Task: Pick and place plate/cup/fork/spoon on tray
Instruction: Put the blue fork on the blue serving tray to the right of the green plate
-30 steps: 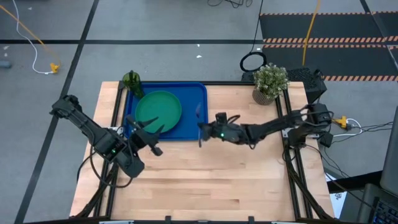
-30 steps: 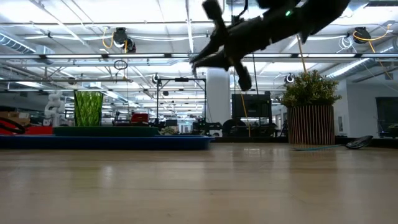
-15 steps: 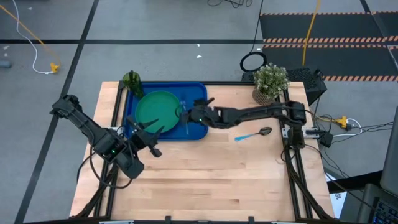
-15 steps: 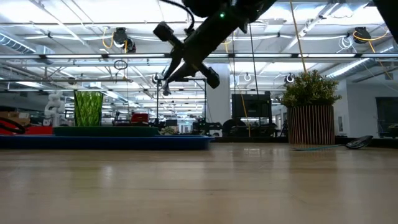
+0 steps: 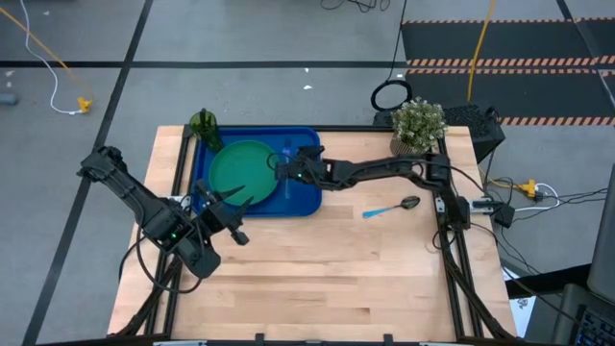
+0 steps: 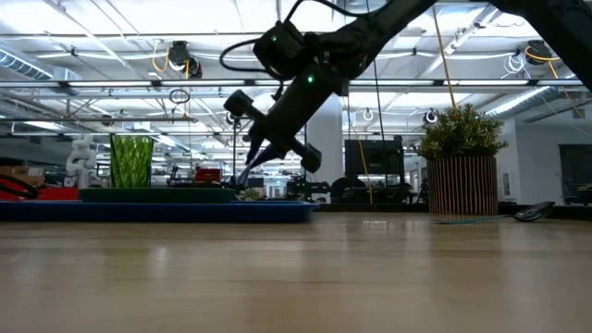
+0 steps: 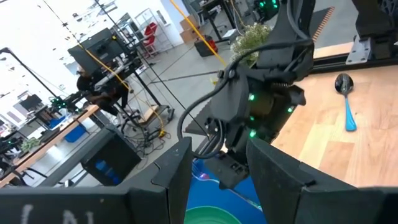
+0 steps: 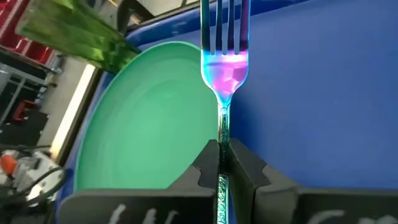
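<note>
The green plate (image 5: 245, 171) lies in the blue tray (image 5: 306, 197) at the table's far left, and the dark-green cup (image 5: 203, 125) stands at the tray's far left corner. Above the tray, at the plate's right rim, my right gripper (image 5: 282, 170) is shut on the pale fork (image 8: 225, 68). The fork's tines point away from the gripper. The spoon (image 5: 389, 207) lies flat on the wood to the right of the tray. My left gripper (image 5: 226, 207) hovers open at the tray's near edge, with nothing between its fingers (image 7: 177, 171). My right gripper pinches the fork's thin handle (image 8: 222, 134) between its two fingertips (image 8: 208, 163), a little behind the neck. The fingers slant down from the table's right side and the fork runs crosswise to them. The fork is lifted clear above the tray, beside the plate.
A potted plant (image 5: 417, 125) stands at the table's far right corner. Bare wood (image 5: 317, 279) covers the near half of the table. My right arm (image 5: 384, 171) stretches across the table's far middle, above the spoon's far side.
My right gripper has carried the fork from the table's middle toward the left and far edges, over the tray and up to the plate's rim. It has sunk a little and tipped further down. The spoon, earlier covered by the arm, now shows.
</note>
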Available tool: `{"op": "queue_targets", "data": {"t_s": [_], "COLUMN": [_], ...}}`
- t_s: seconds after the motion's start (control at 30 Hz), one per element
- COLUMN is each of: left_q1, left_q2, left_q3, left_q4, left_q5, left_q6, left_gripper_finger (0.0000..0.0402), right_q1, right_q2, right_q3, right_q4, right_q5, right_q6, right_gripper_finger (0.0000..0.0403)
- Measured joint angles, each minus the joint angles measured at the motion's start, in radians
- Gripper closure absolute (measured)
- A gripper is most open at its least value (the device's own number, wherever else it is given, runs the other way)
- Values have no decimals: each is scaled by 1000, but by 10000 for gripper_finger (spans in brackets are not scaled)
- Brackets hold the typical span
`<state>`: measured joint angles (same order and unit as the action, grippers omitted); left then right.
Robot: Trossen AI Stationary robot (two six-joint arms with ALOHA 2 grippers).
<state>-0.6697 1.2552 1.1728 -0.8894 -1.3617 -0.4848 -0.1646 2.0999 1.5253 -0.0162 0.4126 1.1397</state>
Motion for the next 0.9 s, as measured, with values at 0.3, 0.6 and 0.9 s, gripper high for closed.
{"op": "queue_targets", "data": {"t_s": [0.3, 0.6, 0.9], "left_q1": [2, 2, 2], "left_q2": [0, 0, 0], "left_q3": [0, 0, 0], "left_q4": [0, 2, 4], "left_q5": [0, -1, 0], "left_q6": [4, 4, 5], "left_gripper_finger": [245, 245, 245], "right_q1": [-7, -31, -44], "right_q2": [10, 50, 59], "right_q3": [0, 0, 0], "right_q4": [-6, -28, -42], "right_q5": [-22, -108, -107], "right_q6": [-4, 27, 45], "right_gripper_finger": [401, 401, 401]}}
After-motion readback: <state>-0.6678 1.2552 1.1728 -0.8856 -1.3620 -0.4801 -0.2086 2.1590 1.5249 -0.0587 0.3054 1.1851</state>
